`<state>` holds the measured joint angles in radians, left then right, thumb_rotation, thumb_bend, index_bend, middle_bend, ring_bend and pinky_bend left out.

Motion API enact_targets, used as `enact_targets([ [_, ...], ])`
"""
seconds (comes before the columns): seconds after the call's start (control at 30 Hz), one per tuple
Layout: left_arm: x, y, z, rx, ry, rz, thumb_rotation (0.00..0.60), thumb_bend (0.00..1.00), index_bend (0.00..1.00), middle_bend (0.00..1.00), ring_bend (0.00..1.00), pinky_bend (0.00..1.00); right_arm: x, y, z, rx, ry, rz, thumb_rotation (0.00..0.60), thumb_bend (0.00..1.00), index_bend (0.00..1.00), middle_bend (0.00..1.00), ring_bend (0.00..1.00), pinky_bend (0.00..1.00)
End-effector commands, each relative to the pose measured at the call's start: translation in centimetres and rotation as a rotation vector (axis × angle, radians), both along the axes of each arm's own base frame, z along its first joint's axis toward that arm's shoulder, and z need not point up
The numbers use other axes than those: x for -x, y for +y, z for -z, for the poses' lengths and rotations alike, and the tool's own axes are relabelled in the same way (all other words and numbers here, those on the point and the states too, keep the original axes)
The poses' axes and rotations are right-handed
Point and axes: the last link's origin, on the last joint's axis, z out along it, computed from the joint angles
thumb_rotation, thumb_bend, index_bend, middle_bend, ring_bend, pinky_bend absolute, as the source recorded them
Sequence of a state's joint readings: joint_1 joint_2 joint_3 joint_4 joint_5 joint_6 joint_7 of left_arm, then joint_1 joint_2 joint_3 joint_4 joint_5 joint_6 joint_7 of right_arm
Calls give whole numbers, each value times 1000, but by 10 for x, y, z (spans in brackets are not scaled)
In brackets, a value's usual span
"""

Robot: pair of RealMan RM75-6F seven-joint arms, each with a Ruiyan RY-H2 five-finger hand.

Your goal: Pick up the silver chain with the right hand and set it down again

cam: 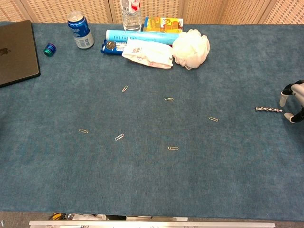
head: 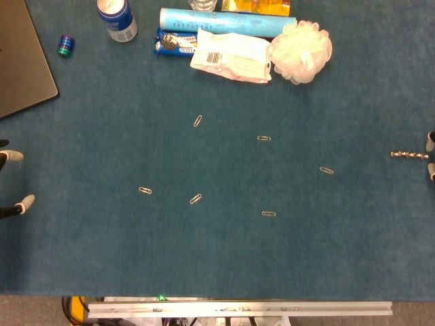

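The silver chain (head: 409, 155) lies in a short straight line on the blue cloth near the right edge, also in the chest view as the chain (cam: 269, 109). My right hand (cam: 294, 94) sits at the chain's right end, holding nothing. One fingertip (cam: 283, 100) stands just behind that end and another in front of it, apart from each other. The head view shows only this hand's fingertips (head: 431, 142) at the frame edge. My left hand (head: 15, 178) shows at the left edge of the head view as spread fingertips, holding nothing.
Several paper clips (head: 196, 198) lie scattered over the middle of the cloth. Along the back stand a soda can (head: 117, 18), snack packets (head: 230, 54), a blue tube (head: 224, 22) and a white bath sponge (head: 302, 51). A laptop (head: 19, 64) lies at the back left.
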<state>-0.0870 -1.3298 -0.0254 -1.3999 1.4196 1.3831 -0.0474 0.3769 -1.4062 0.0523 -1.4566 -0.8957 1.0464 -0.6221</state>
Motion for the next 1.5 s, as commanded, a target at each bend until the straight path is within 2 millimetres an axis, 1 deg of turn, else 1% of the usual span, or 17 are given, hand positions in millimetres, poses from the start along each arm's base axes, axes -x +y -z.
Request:
enact_targets([
  [0.03, 1, 0, 0, 1, -1, -1, 600, 110, 319, 203, 216, 480, -1, -2, 0, 2, 3, -2, 600, 317, 453, 230, 104, 247],
  [0.53, 3, -2, 2, 1, -7, -6, 600, 110, 320, 203, 216, 480, -7, -7, 3, -8, 16, -15, 600, 331, 471, 230, 104, 247],
  [1.3, 8, -3, 5, 0, -24, -12, 600, 111, 319, 203, 216, 480, -10, -1, 12, -14, 118, -47, 600, 330, 471, 230, 104, 247],
  [1.5, 9, -3, 6, 1, -27, -15, 600, 110, 319, 203, 216, 480, -11, -1, 16, -6, 128, -54, 600, 310, 471, 230, 104, 247],
])
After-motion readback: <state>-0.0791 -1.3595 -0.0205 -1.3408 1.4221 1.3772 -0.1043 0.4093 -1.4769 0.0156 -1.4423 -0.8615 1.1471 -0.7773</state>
